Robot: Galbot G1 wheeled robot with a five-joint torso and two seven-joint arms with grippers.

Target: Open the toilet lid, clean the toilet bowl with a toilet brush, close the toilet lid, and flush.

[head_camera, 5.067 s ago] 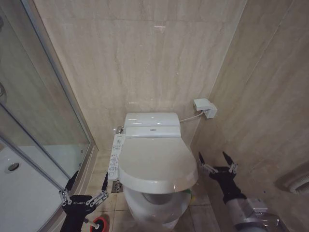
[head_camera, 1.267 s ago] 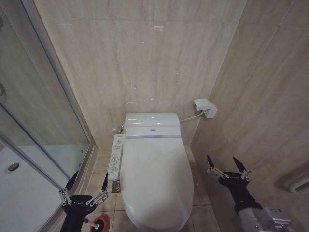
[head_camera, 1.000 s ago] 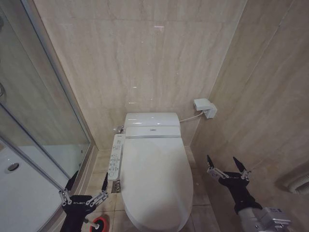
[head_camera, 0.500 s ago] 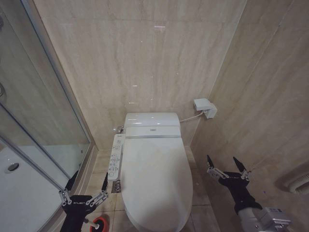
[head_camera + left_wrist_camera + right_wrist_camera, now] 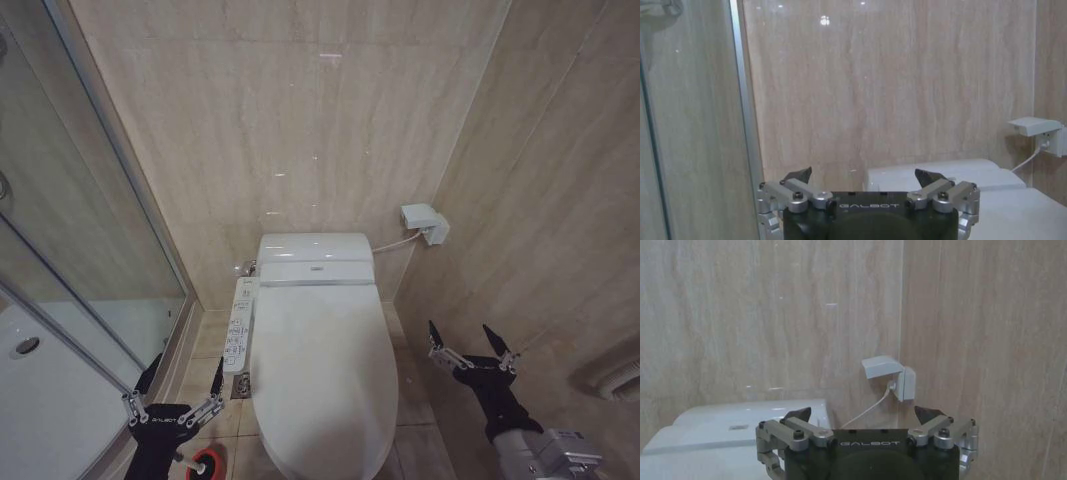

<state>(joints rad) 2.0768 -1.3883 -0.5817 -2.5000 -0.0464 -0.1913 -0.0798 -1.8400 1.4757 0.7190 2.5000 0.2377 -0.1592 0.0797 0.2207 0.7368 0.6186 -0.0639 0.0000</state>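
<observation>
At the far left stands a glass shower screen with a metal frame point(image 5: 95, 200). Beside it the left gripper point(image 5: 178, 384) hangs low with fingers spread wide, grasping nothing. Just below it on the floor sits the small round red cup holder of the toilet brush point(image 5: 205, 464), partly hidden by the arm. Next comes the narrow white button panel point(image 5: 239, 323), then the large glossy white oval toilet lid point(image 5: 318, 375), lying flat and closed over the toilet bowl. Right of the lid, apart from it, the right gripper point(image 5: 468, 343) waits released and empty near the beige tiled wall, below a white wall socket box point(image 5: 424, 222).
</observation>
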